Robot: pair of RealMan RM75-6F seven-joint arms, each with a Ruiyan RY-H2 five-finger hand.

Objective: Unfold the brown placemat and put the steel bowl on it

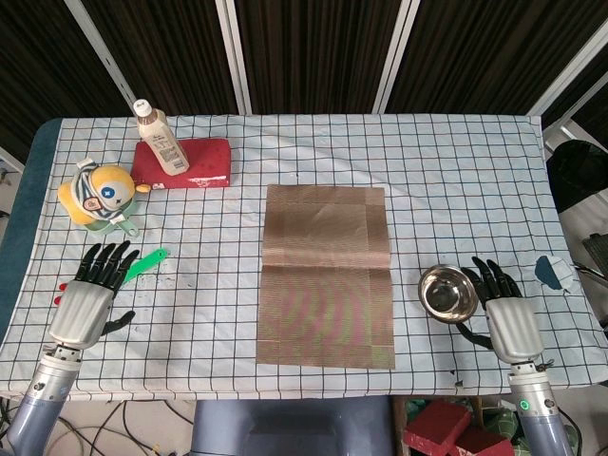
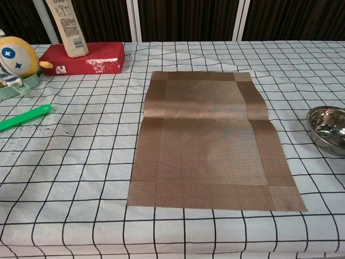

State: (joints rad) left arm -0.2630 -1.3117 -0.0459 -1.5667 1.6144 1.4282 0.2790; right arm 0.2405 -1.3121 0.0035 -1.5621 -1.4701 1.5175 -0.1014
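- Lying opened out on the checked tablecloth (image 1: 456, 171), the brown placemat (image 1: 328, 275) is seen with a slight raised crease across its middle; the unfolding is judged done.
- To the right of the placemat, apart from it, the steel bowl (image 1: 448, 294) is seen standing upright on the cloth, so the placing step is judged not yet done.
- Just beside the bowl's right rim, the right hand (image 1: 510, 318) is seen with fingers spread and nothing held; whether the rim is touched cannot be told.
- Near the front left, the left hand (image 1: 87, 299) is seen with fingers apart and nothing held, over the lower end of the green toy tool (image 1: 144, 264).
- A slip of the smooth, shallow bowl could be caused by a loose grip on its thin rim.
- The placemat could be pushed or buckled at its crease if the bowl were dragged on rather than lifted.
- The green toy tool could be knocked by a careless move of the left hand.
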